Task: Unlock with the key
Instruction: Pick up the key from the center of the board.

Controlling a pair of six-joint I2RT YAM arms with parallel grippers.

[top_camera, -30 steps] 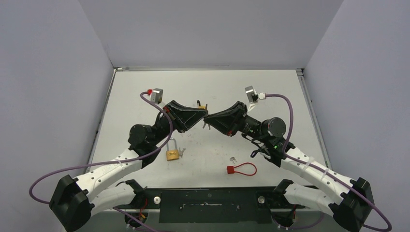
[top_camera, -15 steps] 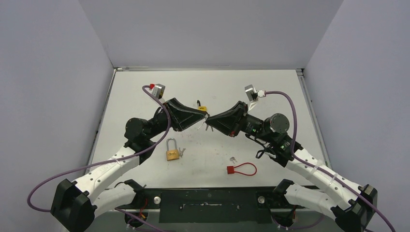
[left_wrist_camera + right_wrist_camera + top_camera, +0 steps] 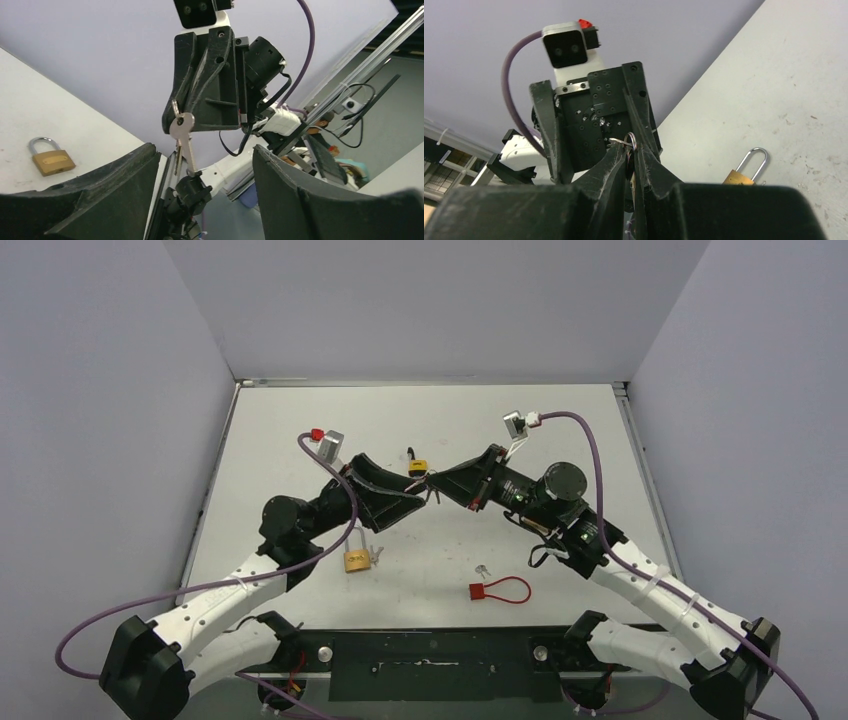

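The left claw (image 3: 202, 152) has just released. Its two black fingers, pressed together a second ago, now stand wide apart with nothing between them, and in the overhead view the arm has drawn slightly back from the meeting point.

Directly in front of it, the right claw (image 3: 631, 152) stays clenched on the silver key (image 3: 184, 127). The key hangs blade-down from the pinched fingertips in mid-air above the middle of the white surface (image 3: 560, 420), and its wire ring pokes out just above them.

The key now appears to rest with the right arm alone, but I take the pass between the arms to be still going on. The left arm is still busy at the key, closing its claw again to grip.

The brass padlock with the steel shackle (image 3: 356, 559) lies flat on the surface beside the left forearm, below and well apart from the raised key, untouched and with its shackle down. A red lock with a thin cable loop (image 3: 498, 590) lies nearer the right arm. Nothing is unlocked yet, and the key must still be brought down and lined up with a keyhole.
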